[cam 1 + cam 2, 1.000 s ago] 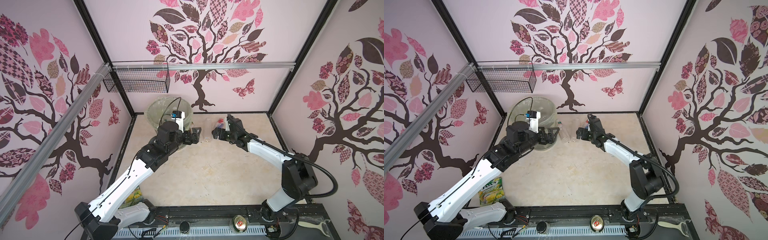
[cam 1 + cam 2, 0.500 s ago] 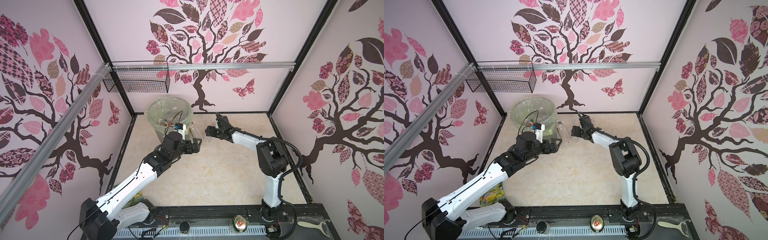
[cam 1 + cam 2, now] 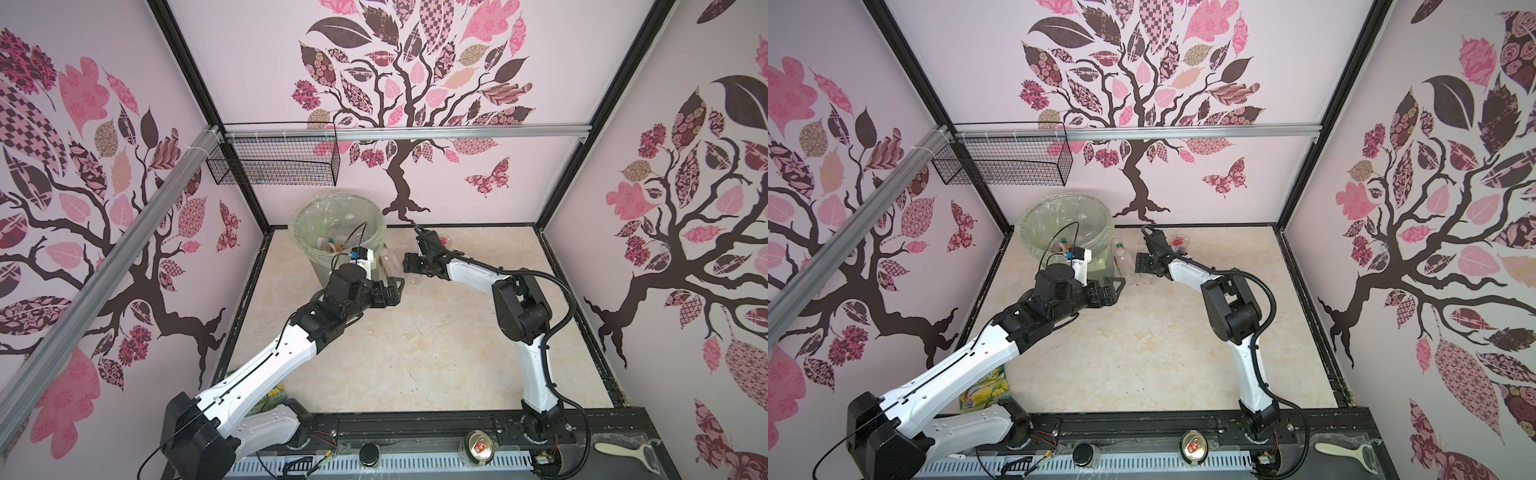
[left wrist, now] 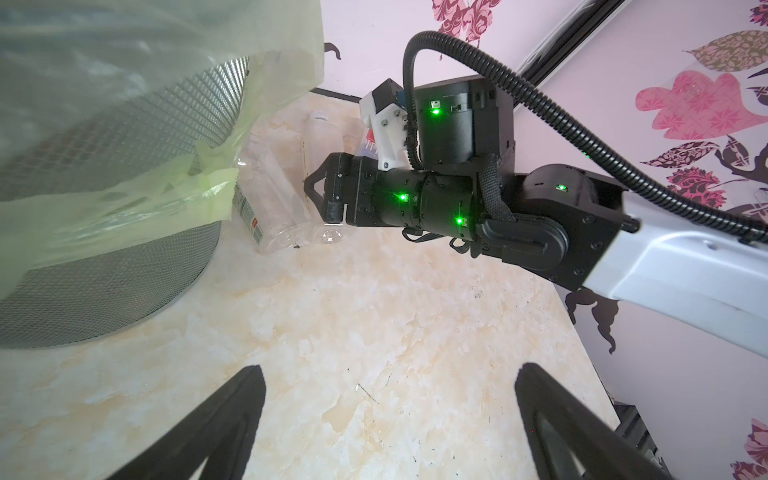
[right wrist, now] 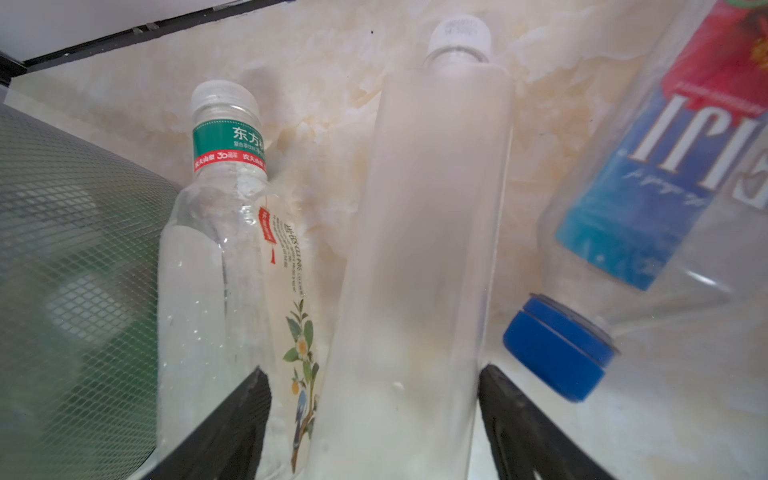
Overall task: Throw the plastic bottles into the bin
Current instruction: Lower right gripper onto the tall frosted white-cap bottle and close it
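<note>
The bin (image 3: 300, 216) (image 3: 1034, 218) stands at the back left with several bottles inside. Beside its wall (image 5: 62, 249) lie three plastic bottles: a green-labelled clear one (image 5: 224, 199) (image 4: 266, 203), a frosted white-capped one (image 5: 432, 199) (image 3: 1121, 252) and a blue-and-red-labelled one (image 5: 665, 166) with a blue cap. My right gripper (image 5: 370, 386) (image 3: 406, 269) (image 4: 316, 195) straddles the frosted bottle, jaws partly closed, with a gap still on the green-labelled bottle's side. My left gripper (image 4: 390, 370) (image 3: 397, 287) hangs wide open over bare floor in front of the bin, holding nothing.
A black wire basket (image 3: 274, 166) hangs on the back wall above the bin. A yellow-green packet (image 3: 984, 390) lies by the left arm's base. A metal can (image 3: 478, 451), a black knob (image 3: 369, 454) and a white peeler (image 3: 619, 451) sit on the front rail.
My right gripper has swung left to the bottles beside the bin and narrowed its jaws around the frosted one. My left gripper has come down from the bin's rim toward the floor.
</note>
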You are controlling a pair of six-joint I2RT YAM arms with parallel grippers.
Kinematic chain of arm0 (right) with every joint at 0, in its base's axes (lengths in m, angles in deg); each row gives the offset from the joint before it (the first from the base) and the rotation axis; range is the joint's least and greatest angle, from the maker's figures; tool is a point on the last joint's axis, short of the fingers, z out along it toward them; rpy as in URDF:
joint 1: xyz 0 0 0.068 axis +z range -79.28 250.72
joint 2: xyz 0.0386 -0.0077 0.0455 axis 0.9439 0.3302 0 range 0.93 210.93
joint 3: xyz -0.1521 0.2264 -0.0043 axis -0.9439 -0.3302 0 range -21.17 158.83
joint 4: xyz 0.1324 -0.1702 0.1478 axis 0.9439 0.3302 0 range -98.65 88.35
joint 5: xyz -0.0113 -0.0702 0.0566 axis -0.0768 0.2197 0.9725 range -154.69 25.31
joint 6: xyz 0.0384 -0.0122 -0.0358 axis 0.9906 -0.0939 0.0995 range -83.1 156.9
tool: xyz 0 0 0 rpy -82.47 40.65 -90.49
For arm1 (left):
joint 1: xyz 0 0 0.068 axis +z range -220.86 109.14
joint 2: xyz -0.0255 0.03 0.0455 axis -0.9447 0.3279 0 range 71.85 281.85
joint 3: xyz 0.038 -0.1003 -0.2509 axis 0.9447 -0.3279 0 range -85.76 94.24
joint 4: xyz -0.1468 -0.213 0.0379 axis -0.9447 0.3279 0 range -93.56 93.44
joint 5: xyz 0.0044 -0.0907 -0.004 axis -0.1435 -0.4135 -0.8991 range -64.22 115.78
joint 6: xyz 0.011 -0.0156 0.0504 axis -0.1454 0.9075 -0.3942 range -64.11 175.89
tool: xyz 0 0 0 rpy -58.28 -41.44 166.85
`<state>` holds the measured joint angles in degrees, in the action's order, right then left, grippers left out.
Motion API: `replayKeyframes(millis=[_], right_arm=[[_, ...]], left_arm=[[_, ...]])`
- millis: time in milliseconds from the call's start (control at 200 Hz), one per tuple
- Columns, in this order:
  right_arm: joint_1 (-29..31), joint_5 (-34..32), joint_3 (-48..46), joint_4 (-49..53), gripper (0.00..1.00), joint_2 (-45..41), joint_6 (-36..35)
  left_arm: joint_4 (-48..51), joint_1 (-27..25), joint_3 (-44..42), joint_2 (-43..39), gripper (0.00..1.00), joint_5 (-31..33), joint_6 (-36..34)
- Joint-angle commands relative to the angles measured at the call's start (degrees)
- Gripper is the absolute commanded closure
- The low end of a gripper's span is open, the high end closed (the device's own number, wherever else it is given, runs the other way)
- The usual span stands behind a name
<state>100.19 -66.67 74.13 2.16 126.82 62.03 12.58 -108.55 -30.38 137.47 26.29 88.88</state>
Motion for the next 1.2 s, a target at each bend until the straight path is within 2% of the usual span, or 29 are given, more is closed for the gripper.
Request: replayKeyframes(millis=[0, 400, 765, 1195], right_arm=[[0.34, -2.68, 2.65, 3.71, 0.21, 2.29, -1.63], [1.3, -5.56, 2.61, 6.57, 0.25, 2.55, -4.54], [1.54, -4.15, 3.78, 9.02, 0.28, 3.93, -5.18], [1.55, -3.84, -2.97, 8.08, 0.47, -2.84, -5.87]], left_arm=[[-0.06, 0.42, -0.66, -0.43, 0.02, -0.51, -0.83], [-0.45, 0.62, -2.0, -1.68, 0.02, -1.34, 0.22], [1.76, 0.77, -1.66, -3.09, 0.02, -1.6, 0.06], [1.44, 0.87, -2.46, -3.83, 0.02, -2.12, 1.83]])
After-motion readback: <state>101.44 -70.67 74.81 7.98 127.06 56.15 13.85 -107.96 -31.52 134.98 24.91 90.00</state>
